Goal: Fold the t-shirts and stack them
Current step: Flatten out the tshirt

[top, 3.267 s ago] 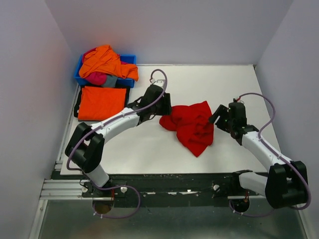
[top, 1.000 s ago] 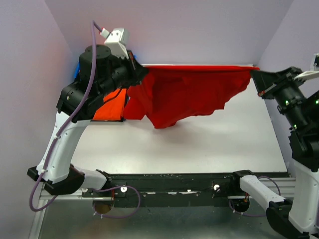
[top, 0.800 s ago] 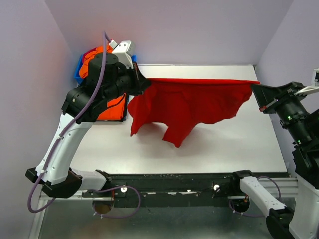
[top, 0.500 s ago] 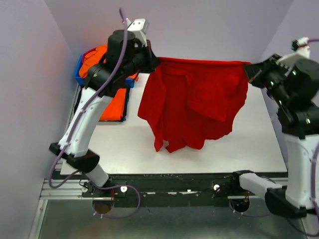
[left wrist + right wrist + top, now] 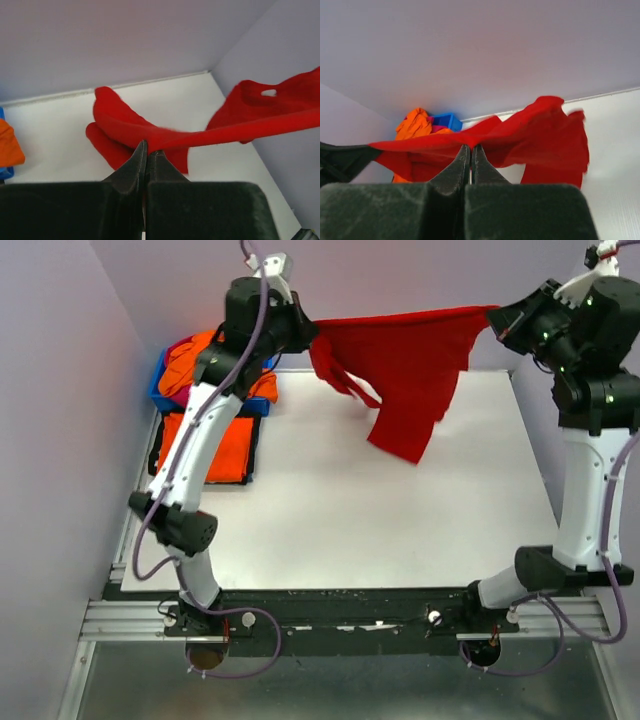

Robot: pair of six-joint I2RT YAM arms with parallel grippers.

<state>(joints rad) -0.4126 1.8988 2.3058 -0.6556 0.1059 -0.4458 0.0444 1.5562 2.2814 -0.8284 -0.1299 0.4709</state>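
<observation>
- The left gripper (image 5: 303, 333) is raised high over the far left corner of the white table (image 5: 340, 530). Its two black fingers are pressed together, pinching one end of the top edge of a bright red cloth t-shirt (image 5: 400, 360).
- The right gripper (image 5: 494, 320) is raised high near the far right corner. Its fingers are likewise clamped tight on the opposite end of that edge.
- The red shirt is hanging in the air between the two grippers, above the far edge of the table. Its top edge is stretching nearly straight from one gripper to the other, and the rest is drooping in loose folds, with the lowest tail dangling toward the right of centre.
- Whether the tail is touching the table cannot be told.
- A blue plastic bin (image 5: 157, 388) is sitting at the far left corner, with a crumpled orange t-shirt (image 5: 190, 355) heaped in it.
- A folded orange t-shirt (image 5: 228, 445) is lying flat along the left edge, just in front of the bin.
</observation>
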